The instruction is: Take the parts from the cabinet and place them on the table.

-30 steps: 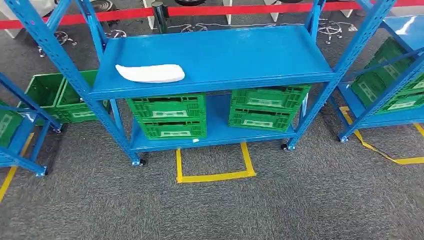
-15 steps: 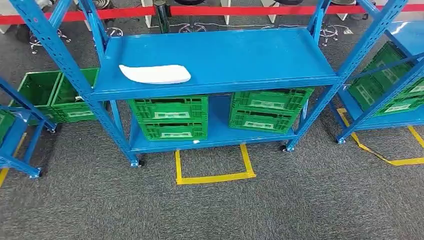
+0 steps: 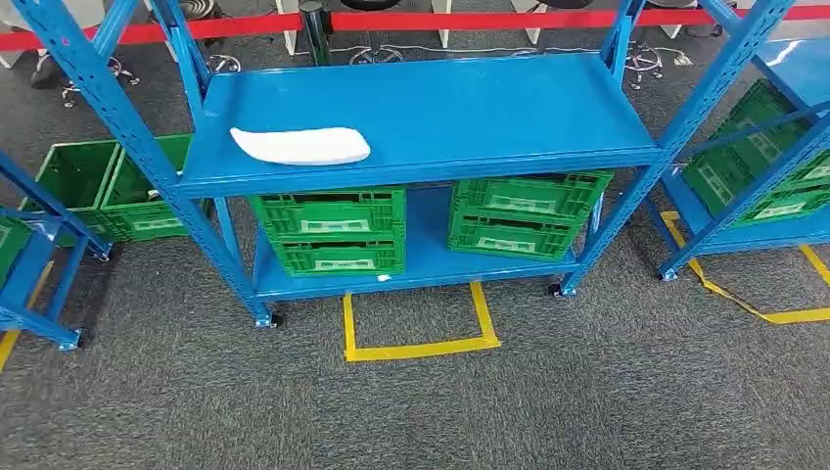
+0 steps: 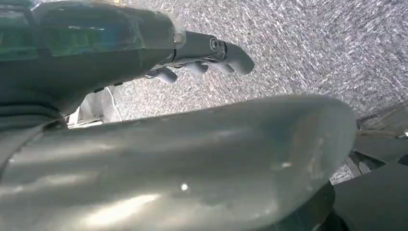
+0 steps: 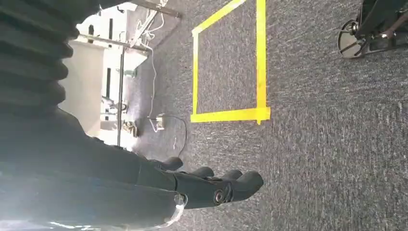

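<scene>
No text, brand or number can be read in any view; pale label panels are seen on the fronts of the green crates [image 3: 336, 228] on the lower shelf of the blue rack [image 3: 421, 108], but their print is too small to be made out; a square outline in yellow tape [image 3: 419, 345] is marked on the grey carpet before the rack, without lettering.
</scene>
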{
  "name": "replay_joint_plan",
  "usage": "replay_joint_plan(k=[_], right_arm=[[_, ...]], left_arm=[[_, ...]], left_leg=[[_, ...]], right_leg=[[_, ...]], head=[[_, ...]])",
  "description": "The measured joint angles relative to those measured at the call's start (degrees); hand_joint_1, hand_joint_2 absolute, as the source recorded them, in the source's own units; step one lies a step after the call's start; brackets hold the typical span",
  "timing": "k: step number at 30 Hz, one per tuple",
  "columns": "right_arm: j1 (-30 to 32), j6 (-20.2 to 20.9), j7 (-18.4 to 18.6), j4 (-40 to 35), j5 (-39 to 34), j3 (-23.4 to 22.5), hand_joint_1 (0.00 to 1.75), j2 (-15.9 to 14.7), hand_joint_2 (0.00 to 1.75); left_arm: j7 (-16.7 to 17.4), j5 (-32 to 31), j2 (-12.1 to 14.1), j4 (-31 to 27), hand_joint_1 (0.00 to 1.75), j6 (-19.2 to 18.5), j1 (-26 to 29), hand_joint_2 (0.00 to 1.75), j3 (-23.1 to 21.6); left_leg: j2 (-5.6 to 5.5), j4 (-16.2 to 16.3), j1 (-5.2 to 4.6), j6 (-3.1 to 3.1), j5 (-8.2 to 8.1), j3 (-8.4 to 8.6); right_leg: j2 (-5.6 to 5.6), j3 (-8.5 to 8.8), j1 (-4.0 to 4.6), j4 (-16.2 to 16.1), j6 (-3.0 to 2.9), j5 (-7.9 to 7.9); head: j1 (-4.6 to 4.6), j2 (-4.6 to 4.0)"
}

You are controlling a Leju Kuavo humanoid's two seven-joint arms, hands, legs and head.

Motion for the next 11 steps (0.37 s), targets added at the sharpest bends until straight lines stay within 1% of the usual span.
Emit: replay_joint_plan(k=[4, 11], right_arm=[[0.01, 0.92, 1.38, 0.02, -0.02, -0.02, 0.00, 0.00, 1.75], [0.04, 1.90, 2.16, 0.07, 0.65, -0.04, 0.00, 0.28, 1.75]], left_arm=[[0.66, 0.00, -0.28, 0.00, 0.00, -0.09, 0.00, 0.00, 0.00], [0.05, -0.31, -0.28, 0.02, 0.00, 0.35, 0.00, 0.00, 0.00]], left_leg=[[0.03, 0.00, 0.00, 0.00, 0.00, 0.01], [0.08, -0.01, 0.00, 0.00, 0.00, 0.02]], right_leg=[[0.01, 0.00, 0.00, 0.01, 0.00, 0.00], [0.07, 0.02, 0.00, 0.01, 0.00, 0.00]], head=[[0.00, 0.00], [0.00, 0.00]])
